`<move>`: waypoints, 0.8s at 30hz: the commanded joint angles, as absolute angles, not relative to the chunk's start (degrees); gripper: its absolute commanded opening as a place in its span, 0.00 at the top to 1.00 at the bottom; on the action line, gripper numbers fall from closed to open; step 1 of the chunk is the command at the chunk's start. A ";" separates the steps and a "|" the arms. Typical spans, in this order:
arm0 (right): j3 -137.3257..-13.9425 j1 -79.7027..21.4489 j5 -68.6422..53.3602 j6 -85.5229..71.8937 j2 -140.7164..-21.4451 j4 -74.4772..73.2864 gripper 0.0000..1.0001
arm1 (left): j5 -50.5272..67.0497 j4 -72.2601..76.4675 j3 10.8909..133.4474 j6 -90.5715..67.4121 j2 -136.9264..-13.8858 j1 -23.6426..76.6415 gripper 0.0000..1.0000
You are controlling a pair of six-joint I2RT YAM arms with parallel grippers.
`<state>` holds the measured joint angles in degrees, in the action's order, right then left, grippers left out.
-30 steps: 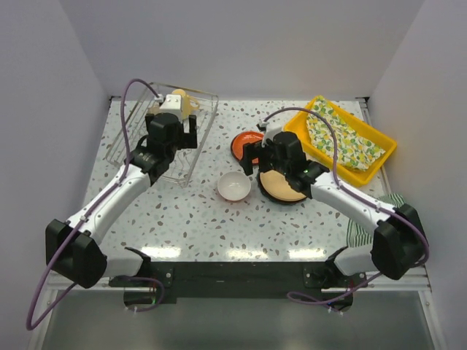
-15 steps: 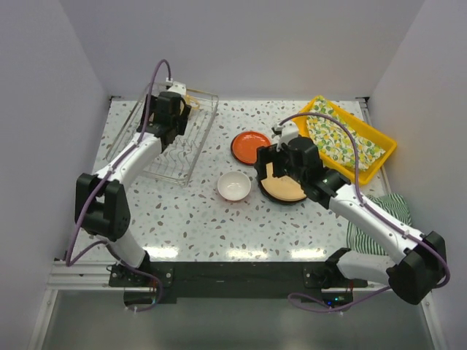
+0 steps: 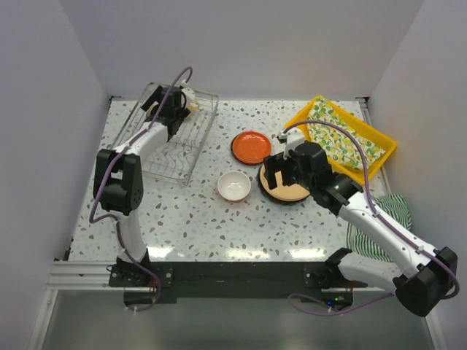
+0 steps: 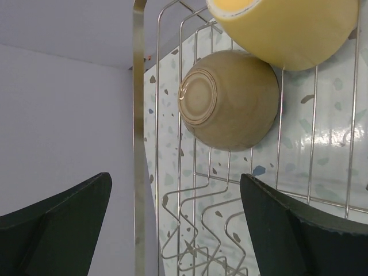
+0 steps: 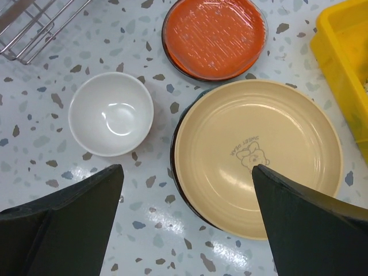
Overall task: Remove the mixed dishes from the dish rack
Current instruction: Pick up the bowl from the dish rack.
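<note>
Hovering at the far end of the rack (image 3: pixel 179 157), the left gripper (image 3: pixel 175 109) stood with its jaws spread wide and nothing between them. The wrist view showed its fingers (image 4: pixel 57 215) clear of the wires. Ahead of them a tan bowl (image 4: pixel 230 98) lay on its side against the rack's bars, foot ring towards the camera. A yellow vessel (image 4: pixel 290 26) sat just beyond the bowl; whether the two touched, and whether it was a mug or a bowl, could not be told.

The right gripper (image 3: pixel 284 175) hung over the middle of the table (image 3: pixel 219 219), jaws likewise wide apart and empty. Directly below it a cream plate (image 5: pixel 257 155) rested face up on a dark plate (image 5: pixel 174 167), of which only the left rim showed. A white bowl (image 5: pixel 111 113) stood upright just left of that stack, not touching it. An orange plate (image 5: pixel 214 37) lay flat on the far side, close to the stack with a narrow gap between them.

Unloaded dishes noted on the table: four. A yellow tray (image 3: pixel 379 162) holding a lemon-print cloth (image 3: pixel 339 138) sat at the far right, and a striped cloth (image 3: pixel 383 215) lay nearer the right edge.
</note>
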<state>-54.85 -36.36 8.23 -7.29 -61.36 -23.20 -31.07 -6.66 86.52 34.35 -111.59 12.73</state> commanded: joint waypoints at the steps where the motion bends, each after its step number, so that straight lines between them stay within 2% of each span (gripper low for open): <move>1: -58.18 -36.47 8.79 -5.98 -59.77 -28.29 0.02 | -29.62 -3.78 91.58 41.38 -115.21 11.34 0.02; 14: -60.47 -36.47 8.79 -7.12 -59.41 -35.77 0.02 | -26.64 -6.50 100.45 44.47 -124.89 9.49 0.05; 24: -61.17 -36.47 8.53 -8.35 -60.03 -37.61 0.02 | -25.75 -7.12 99.49 48.33 -128.58 9.23 0.05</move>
<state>-58.33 -36.36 8.19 -7.51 -60.27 -36.38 -26.63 -7.86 98.72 44.86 -127.22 9.74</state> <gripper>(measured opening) 0.985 0.947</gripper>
